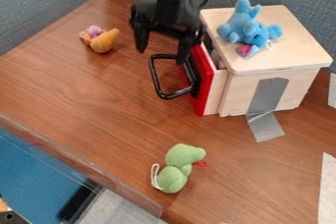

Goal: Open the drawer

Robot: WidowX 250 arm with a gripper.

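1 blue plush (241,25) atop cab (294,53), green plush (176,168) on tbl (98,95)

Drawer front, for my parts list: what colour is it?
The drawer front is red, which shows best in the camera view.

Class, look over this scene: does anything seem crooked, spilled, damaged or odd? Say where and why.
The grey tape looks odd: a makeshift strip running down the wooden box and creasing onto the table, perhaps to anchor it. I see no spill.
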